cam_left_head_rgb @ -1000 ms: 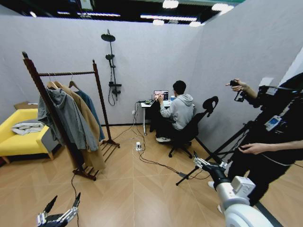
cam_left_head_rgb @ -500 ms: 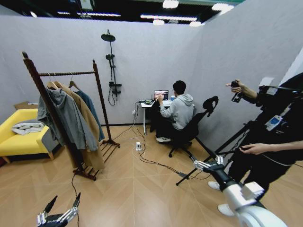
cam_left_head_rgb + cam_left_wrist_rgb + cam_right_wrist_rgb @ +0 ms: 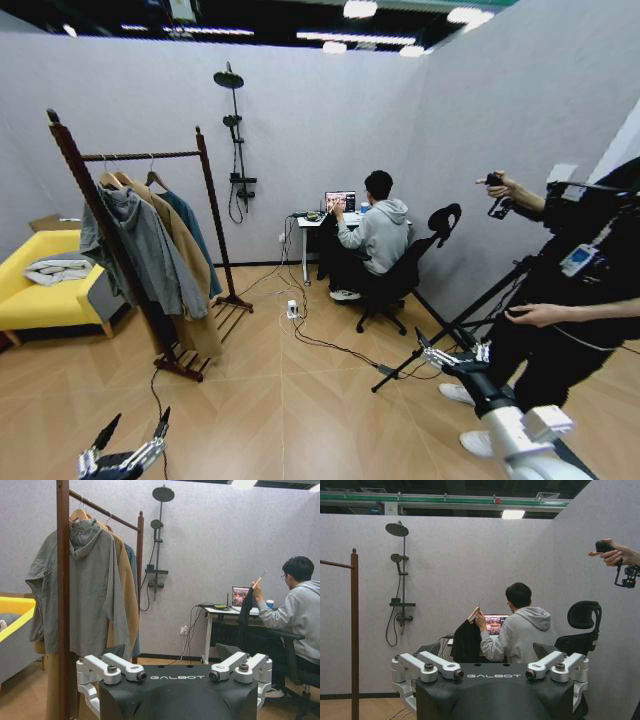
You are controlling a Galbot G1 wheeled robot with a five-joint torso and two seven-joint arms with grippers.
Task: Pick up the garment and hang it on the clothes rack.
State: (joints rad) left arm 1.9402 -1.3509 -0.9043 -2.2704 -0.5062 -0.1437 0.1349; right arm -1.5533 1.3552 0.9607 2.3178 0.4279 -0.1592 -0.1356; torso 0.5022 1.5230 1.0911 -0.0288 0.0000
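Grey walls enclosed the room; at ten o'clock the garment (image 3: 192,232) hung on the clothes rack (image 3: 148,155). It looked soft and light, so you'd best take its hanger. Left gripper (image 3: 128,450) and right gripper (image 3: 452,353) had fingers spread, empty.

Both wrists are chunky matte black housings with "GALBOT" printed in pale letters across the front. The left gripper (image 3: 175,672) and right gripper (image 3: 490,671) look identical: silver-white metal linkage fingers with dark round pivot bolts at the joints and black tips. From the head cam the right arm (image 3: 520,435) is white rounded shells with a black forearm section.
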